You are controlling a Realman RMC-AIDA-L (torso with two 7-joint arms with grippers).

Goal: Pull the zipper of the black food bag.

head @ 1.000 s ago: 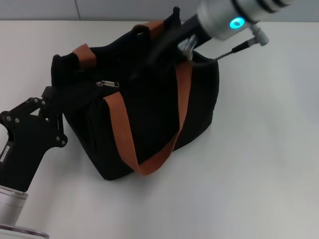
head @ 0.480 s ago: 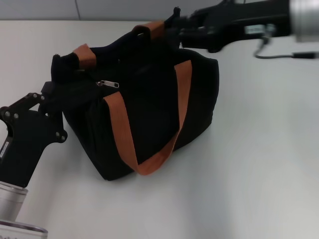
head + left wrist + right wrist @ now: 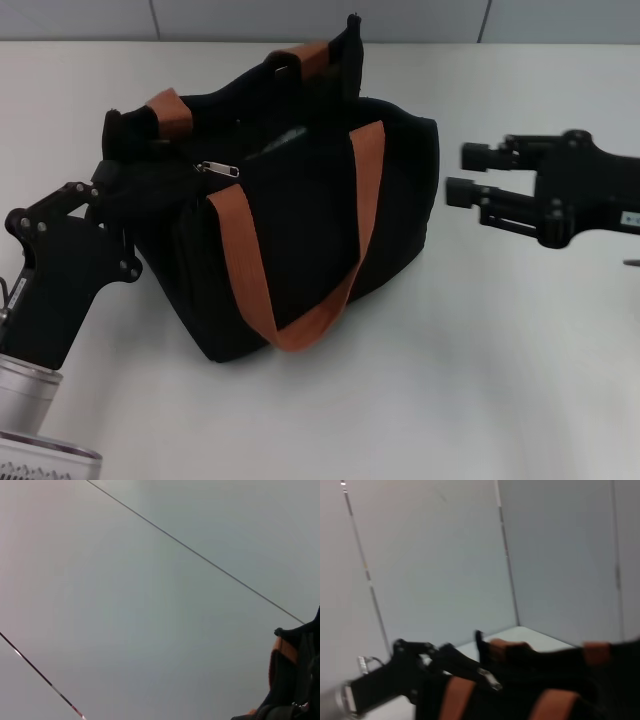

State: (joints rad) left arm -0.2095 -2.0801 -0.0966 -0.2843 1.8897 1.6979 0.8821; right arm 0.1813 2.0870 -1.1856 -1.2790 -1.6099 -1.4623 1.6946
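On the left, the left gripper [image 3: 112, 185] presses against the end of the bag [image 3: 290, 200], its black fingers lost against the black cloth, so I cannot tell whether they pinch the fabric or only lean on it. The one bag sits on the white table [image 3: 480, 380], leaning a little, with two orange straps [image 3: 362, 215] looped over it. One silver zipper pull [image 3: 215, 168] lies on the bag's upper face, close to the left gripper's end. To the right, just off the bag's side, the right gripper [image 3: 462, 175] hovers above the table with its two fingers parted and nothing between them, tips pointing back toward the bag.
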